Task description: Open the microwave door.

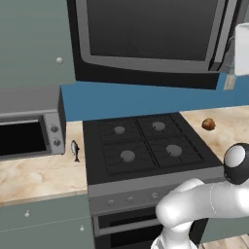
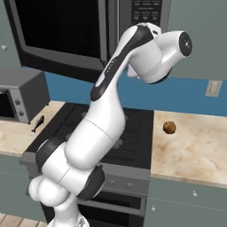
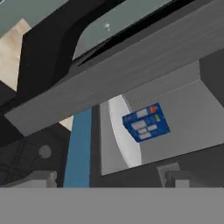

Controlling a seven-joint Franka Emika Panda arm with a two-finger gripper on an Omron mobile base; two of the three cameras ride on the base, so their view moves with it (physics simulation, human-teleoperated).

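Note:
The microwave (image 1: 146,79) hangs over the stove, dark-cased, with a black keypad strip (image 2: 146,11) on its right. The microwave door (image 1: 146,29) (image 2: 57,31) has a grey frame, a dark window and a vertical grey bar handle (image 2: 109,26). It stands slightly ajar. In the hand view the door's grey edge (image 3: 131,70) crosses the picture, and past it I see the grey inside with a white turntable (image 3: 124,131) and a blue box (image 3: 145,122). My gripper (image 3: 107,179) is open, fingers wide apart, nothing between them. The white hand (image 1: 241,48) is up by the handle side.
A black four-burner stove (image 1: 146,146) sits directly under the microwave. A silver toaster oven (image 1: 29,131) stands on the left counter with a small fish (image 1: 75,150) beside it. A brown round item (image 2: 169,127) lies on the right counter. A wall outlet (image 2: 214,88) is at the right.

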